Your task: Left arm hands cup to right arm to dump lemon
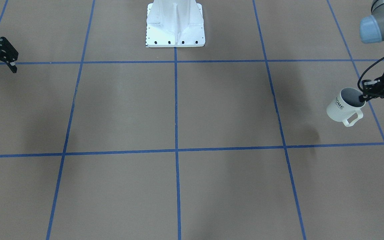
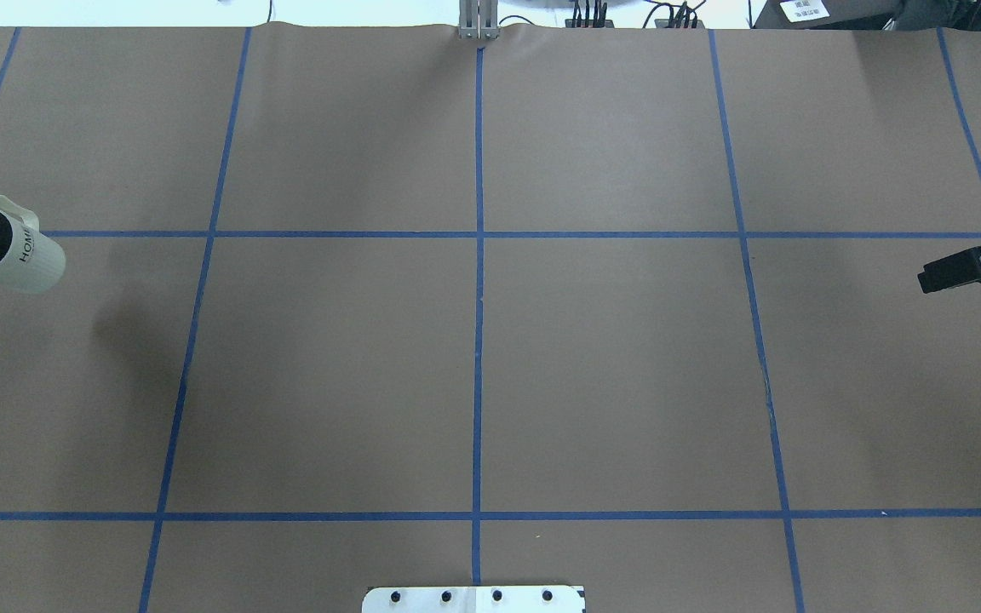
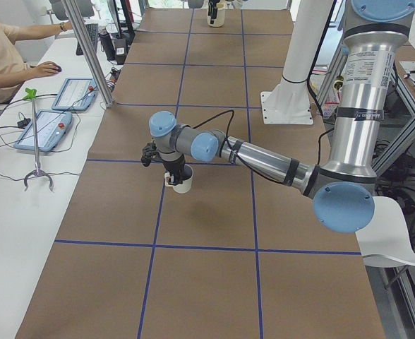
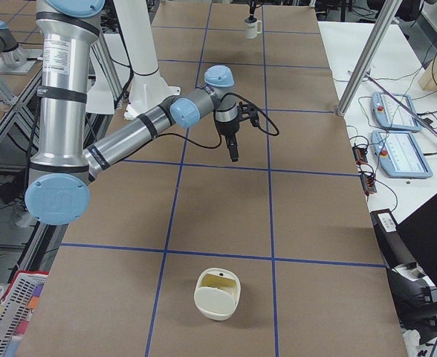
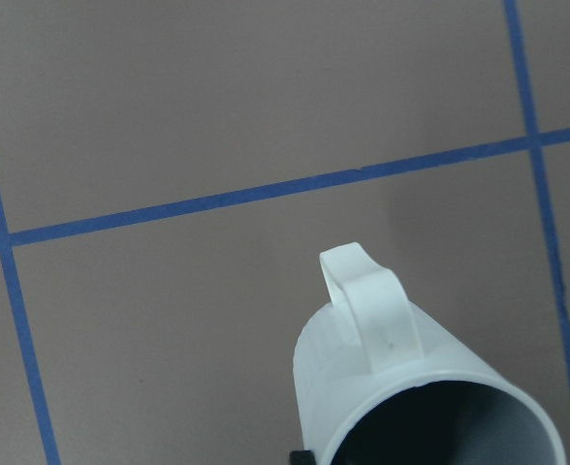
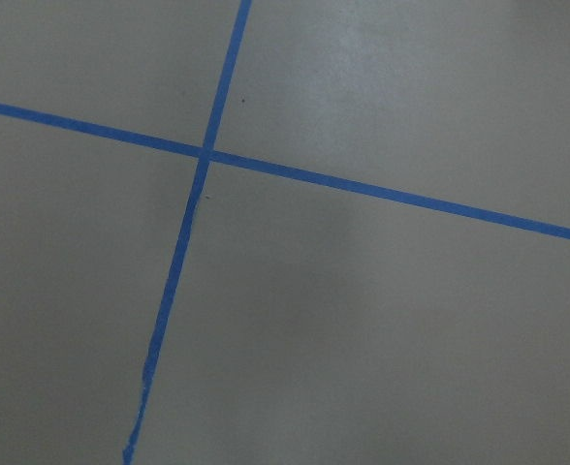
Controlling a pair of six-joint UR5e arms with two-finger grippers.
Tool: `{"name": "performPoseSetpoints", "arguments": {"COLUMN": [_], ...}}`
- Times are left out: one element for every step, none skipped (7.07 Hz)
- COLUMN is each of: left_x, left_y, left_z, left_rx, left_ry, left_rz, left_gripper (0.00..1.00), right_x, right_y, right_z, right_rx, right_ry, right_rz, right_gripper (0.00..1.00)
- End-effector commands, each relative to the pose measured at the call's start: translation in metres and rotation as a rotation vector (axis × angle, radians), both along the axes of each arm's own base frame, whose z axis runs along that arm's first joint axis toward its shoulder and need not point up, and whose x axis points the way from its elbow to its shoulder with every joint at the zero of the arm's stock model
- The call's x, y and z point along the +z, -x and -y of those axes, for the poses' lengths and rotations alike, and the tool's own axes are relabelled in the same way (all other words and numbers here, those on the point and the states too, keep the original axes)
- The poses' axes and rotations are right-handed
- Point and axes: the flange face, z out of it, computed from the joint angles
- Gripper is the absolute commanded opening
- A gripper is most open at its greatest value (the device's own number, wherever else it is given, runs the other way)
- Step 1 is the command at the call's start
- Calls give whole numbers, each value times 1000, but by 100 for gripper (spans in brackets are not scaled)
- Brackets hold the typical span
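Facing the robot, we are seeing the left end effector point(image 1: 362, 98) pinching the cup point(image 1: 342, 108) by its rim, at the robot's left edge of the surface point(image 1: 212, 110), no lemon showing. From overhead, the right end effector point(image 2: 967, 268) is hanging well apart across the surface; it is open.

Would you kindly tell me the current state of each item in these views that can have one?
Cup: lifted clear of the table, tilted, gripped at its rim.
Left gripper: jaws shut on the cup's rim.
Right gripper: off the table, holding nothing; jaws open.
Lemon: not visible; cup's interior only partly seen.
Cream container: resting on the table, untouched.
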Motion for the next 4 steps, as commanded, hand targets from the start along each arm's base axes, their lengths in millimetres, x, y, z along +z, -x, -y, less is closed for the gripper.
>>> {"name": "performPoseSetpoints", "arguments": {"left_x": [15,19,20,21], "left_y": [-19,-43,-45,-51], "left_z": [2,-4,-5,-8], "left_rx": [-9,36,42,55], "left_ry": [69,77,87,88], "left_rz": [0,7,10,10], "left_gripper": [0,0,0,48], "right_x": [11,10,11,13], "right_y": [-7,-7,-7,-8], "right_z": [-2,-2,-2,-3], "right_rx": [-13,-13,-13,-13], "right_ry": [18,18,19,26], "right_rz": [2,2,1,-3], "right_gripper": [100,100,100,100]}}
